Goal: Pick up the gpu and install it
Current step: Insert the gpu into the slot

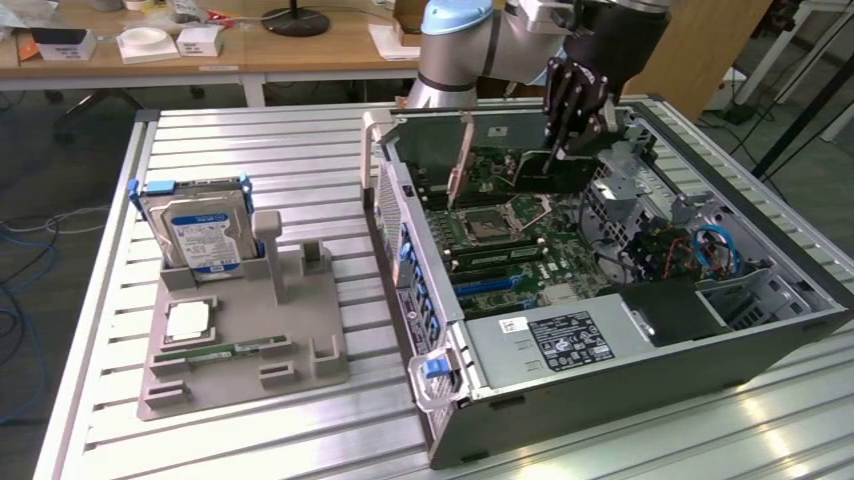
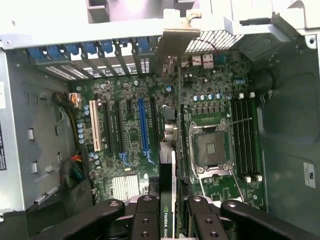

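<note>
My gripper (image 1: 575, 150) hangs inside the far end of the open computer case (image 1: 801, 300) and is shut on the gpu (image 1: 550, 172). The gpu is a thin dark card held on edge well above the motherboard (image 1: 521, 250). In the wrist view the gpu (image 2: 165, 220) runs edge-on away from my gripper (image 2: 172, 212), with its metal end bracket (image 2: 176, 45) still held high, clear of the case's rear slot openings. The card lies between the long blue slot (image 2: 142, 125) and the processor socket (image 2: 210, 147). Its edge does not sit in a slot.
A grey holder tray (image 1: 300, 365) on the slatted table, at the exterior view's left, carries a silver hard drive (image 1: 203, 238), a processor chip (image 1: 187, 320) and a green memory stick (image 1: 220, 352). Cables (image 1: 707, 250), a drive cage and the power supply (image 1: 561, 340) crowd the case's near end.
</note>
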`<state>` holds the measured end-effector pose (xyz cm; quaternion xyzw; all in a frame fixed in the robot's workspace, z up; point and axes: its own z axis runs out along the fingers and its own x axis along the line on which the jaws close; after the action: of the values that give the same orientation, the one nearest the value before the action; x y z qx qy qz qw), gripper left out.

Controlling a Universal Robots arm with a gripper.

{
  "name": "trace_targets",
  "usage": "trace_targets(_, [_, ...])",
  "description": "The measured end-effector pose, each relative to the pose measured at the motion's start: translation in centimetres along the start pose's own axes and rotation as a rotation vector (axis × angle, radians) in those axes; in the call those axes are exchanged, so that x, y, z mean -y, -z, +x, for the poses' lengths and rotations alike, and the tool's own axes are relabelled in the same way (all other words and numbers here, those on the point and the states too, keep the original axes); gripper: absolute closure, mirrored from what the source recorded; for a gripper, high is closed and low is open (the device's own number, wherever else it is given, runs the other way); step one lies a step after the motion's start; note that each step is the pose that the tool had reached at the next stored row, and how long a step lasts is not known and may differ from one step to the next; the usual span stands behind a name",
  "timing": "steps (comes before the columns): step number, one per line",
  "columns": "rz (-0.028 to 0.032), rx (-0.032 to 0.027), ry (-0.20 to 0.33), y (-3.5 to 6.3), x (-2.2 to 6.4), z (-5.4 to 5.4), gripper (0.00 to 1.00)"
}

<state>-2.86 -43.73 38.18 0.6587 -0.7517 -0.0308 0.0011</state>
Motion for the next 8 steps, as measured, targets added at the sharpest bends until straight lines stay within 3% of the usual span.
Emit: trace_targets(8, [0.0009, -0.0002, 0.004, -0.17, 0.1, -0.03, 0.74])
